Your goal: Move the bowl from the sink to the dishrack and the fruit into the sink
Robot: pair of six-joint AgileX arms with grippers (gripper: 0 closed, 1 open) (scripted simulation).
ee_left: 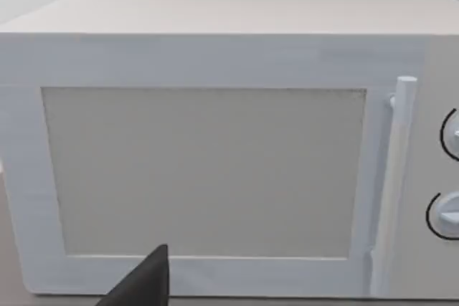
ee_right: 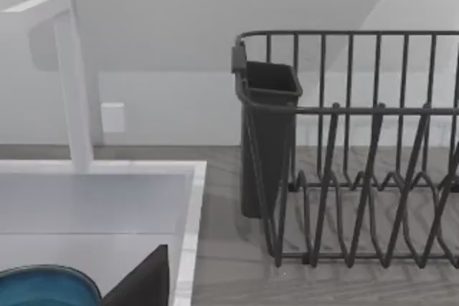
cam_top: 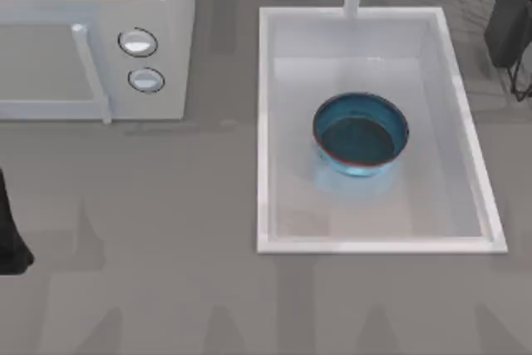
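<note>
While no writing is legible, the bowl (cam_top: pixel 360 135) sits upright in the sink (cam_top: pixel 268 122); I cannot tell either gripper's finger state.

Left arm (cam_top: pixel 10 234) parked far left (right arm (cam_top: pixel 509 14) out of the top view).

I see even, soft, bright light with no harsh glare. On the grey bench (cam_top: pixel 166 230), faint darker bands and blurred wedge-shaped shadows lie along the near edge. The glossy teal-blue bowl with its red-orange rim (cam_top: pixel 360 135) casts a pale bluish glow on the white rectangular sink basin (cam_top: pixel 465 147) floor. Edges look slightly soft in all three views.
</note>
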